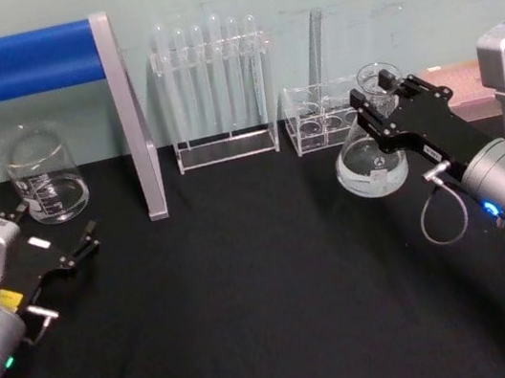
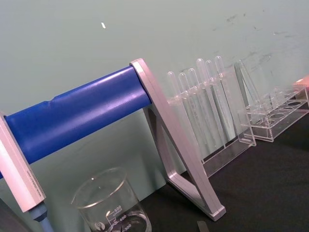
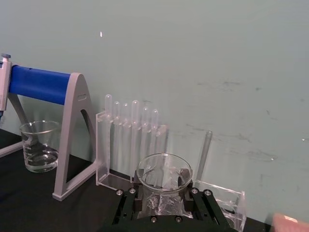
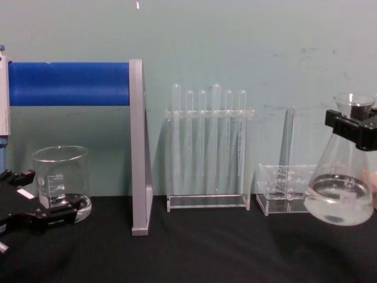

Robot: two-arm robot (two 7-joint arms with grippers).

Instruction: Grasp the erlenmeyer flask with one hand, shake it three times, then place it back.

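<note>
The erlenmeyer flask [image 1: 372, 164] is clear glass with a little clear liquid in its wide base. It is at the right of the black table, in front of a low clear rack. My right gripper [image 1: 373, 99] is shut on its neck just under the flared rim. In the chest view the flask [image 4: 339, 188] hangs slightly tilted from the black jaws of the right gripper [image 4: 353, 127]. Its base does not touch the cloth. The right wrist view looks down on the flask's rim [image 3: 164, 169] between the fingers [image 3: 131, 202]. My left gripper [image 1: 82, 245] rests open at the left, near a beaker.
A glass beaker [image 1: 44, 180] stands at the back left under a grey stand with a blue bar [image 1: 18, 63]. A clear rack of test tubes [image 1: 215, 93] stands at the back centre, and a low clear rack [image 1: 319, 120] is behind the flask. The black table [image 1: 251, 296] is bare in front.
</note>
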